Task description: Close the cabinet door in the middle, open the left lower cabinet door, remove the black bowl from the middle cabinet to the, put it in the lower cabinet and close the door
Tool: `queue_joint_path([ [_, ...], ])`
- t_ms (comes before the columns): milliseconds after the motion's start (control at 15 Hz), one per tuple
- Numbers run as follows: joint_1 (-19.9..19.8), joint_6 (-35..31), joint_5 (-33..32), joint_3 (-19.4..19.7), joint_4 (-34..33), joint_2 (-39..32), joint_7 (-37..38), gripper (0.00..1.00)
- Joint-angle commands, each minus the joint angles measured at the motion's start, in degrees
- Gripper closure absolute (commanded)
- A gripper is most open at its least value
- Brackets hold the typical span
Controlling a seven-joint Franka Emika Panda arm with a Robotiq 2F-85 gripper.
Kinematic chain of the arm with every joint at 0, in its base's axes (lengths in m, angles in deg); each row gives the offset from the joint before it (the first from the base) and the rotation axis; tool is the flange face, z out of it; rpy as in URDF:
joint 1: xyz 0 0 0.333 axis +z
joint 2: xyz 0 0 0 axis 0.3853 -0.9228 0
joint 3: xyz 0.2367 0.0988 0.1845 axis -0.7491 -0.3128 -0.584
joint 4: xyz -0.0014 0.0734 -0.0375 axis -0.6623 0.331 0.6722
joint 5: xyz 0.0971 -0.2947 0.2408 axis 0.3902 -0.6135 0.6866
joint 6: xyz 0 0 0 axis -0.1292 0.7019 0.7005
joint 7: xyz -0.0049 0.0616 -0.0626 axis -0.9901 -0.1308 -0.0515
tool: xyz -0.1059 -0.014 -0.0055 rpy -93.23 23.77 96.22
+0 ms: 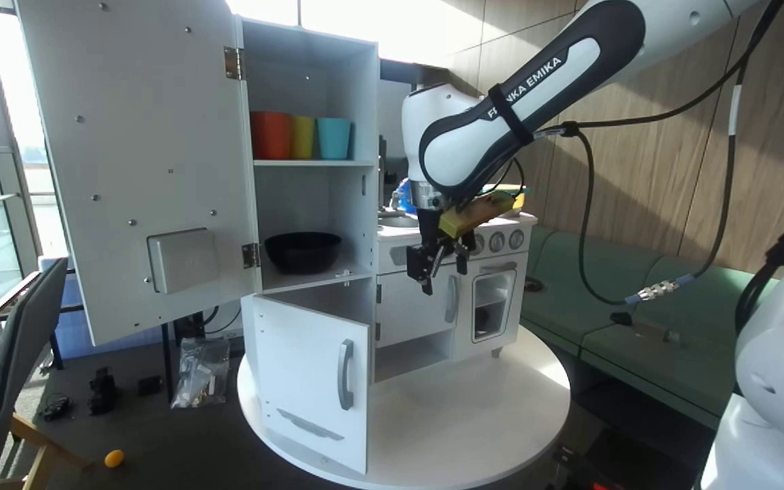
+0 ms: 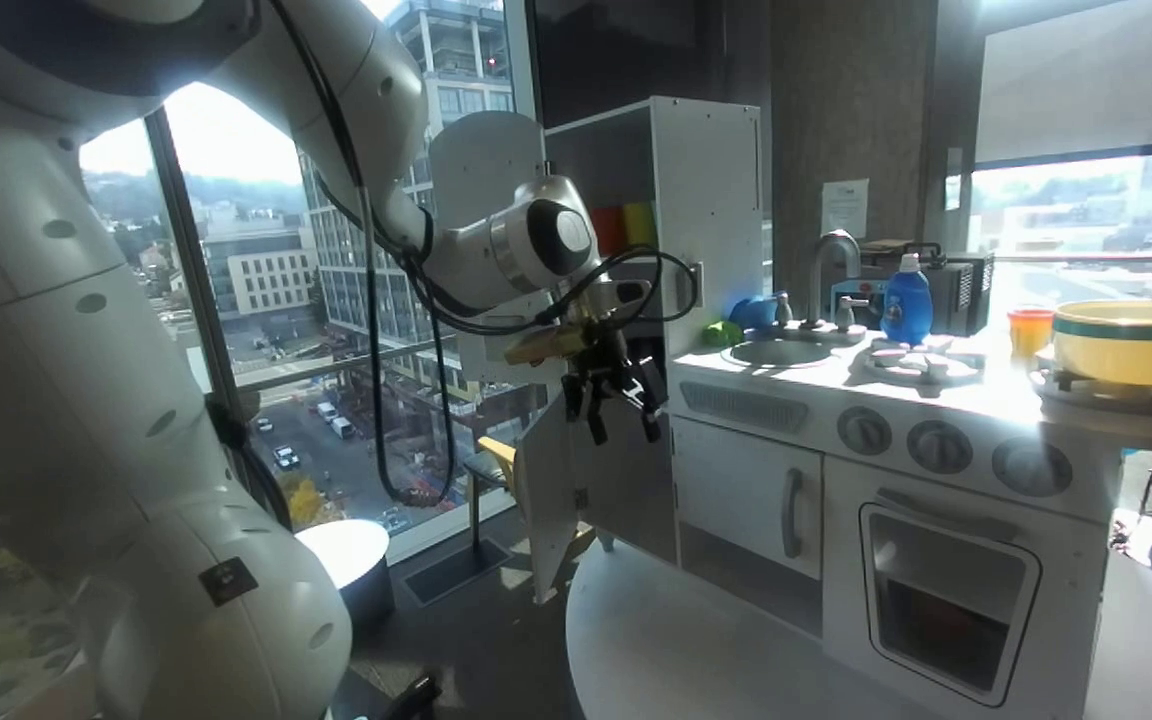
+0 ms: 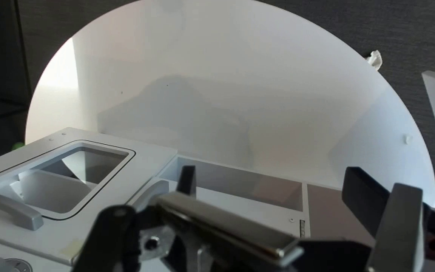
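In an exterior view the black bowl point(image 1: 302, 252) rests on the middle shelf of the left cabinet point(image 1: 297, 197). Below it, the left lower cabinet door point(image 1: 314, 384) is swung outward, baring part of the lower cabinet point(image 1: 354, 303). The narrower cabinet door in the middle point(image 2: 741, 480) sits flush in its frame, its grey handle showing. My gripper point(image 1: 444, 275) hangs in front of the unit, near this door's upper part and right of the bowl. In the wrist view the fingers point(image 3: 364, 200) stand wide apart, holding nothing; the bowl is outside that view.
A tall white door point(image 1: 133, 150) with a square box stands open at the far left. Orange, yellow and blue cups point(image 1: 333, 138) line the upper shelf. Oven door point(image 2: 951, 590), sink point(image 2: 781, 352) and yellow pot point(image 2: 1136, 345) are on the right. The unit stands on a round white table point(image 1: 460, 435).
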Motion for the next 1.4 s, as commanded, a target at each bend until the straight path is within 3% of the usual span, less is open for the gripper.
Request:
queue_joint_path([
  [0, 2.0, -2.5, 1.0, 0.7, -3.5, -2.5, 1.6, 0.0],
  [200, 4.1, -7.5, 3.1, -0.1, -5.1, -5.0, 3.8, 0.0],
  [400, 6.2, -10.8, 10.0, -0.2, -7.1, -7.0, 7.5, 0.0],
  [933, 8.3, -2.9, 19.3, -1.0, -8.3, -4.7, 29.1, 0.0],
  [1333, 9.6, -12.0, 32.5, -0.7, -6.6, -6.5, 35.8, 0.0],
])
